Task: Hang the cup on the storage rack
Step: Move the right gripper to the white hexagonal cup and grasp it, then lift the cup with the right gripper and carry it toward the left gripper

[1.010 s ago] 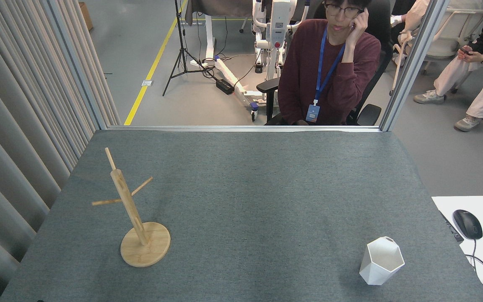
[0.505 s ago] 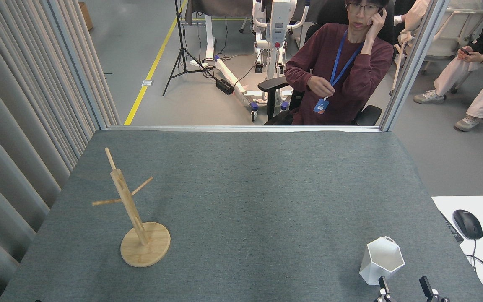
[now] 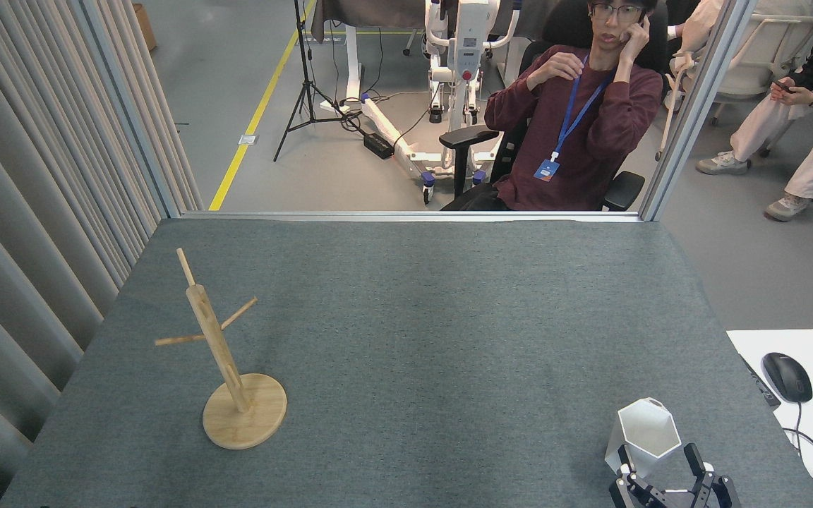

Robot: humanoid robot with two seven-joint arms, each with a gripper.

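The white faceted cup stands upright on the grey table near the front right, its hexagonal rim open to the top and a small handle tab at the far side of the rim. My right gripper comes up from the bottom edge just in front of the cup, open, its two dark fingertips reaching the cup's near side, one on each side of the lower body. The bamboo storage rack stands at the front left on its round base, with thin pegs angled off the post. My left gripper is out of view.
The grey felt table ends at a metal rail at the back. A ribbed curtain wall runs along the left. A white side table with a black mouse sits at the right. A seated person is behind the rail.
My right gripper has come into view at the bottom edge and advanced to the cup's near side. The seated person has leaned back. The cup and rack have not moved.
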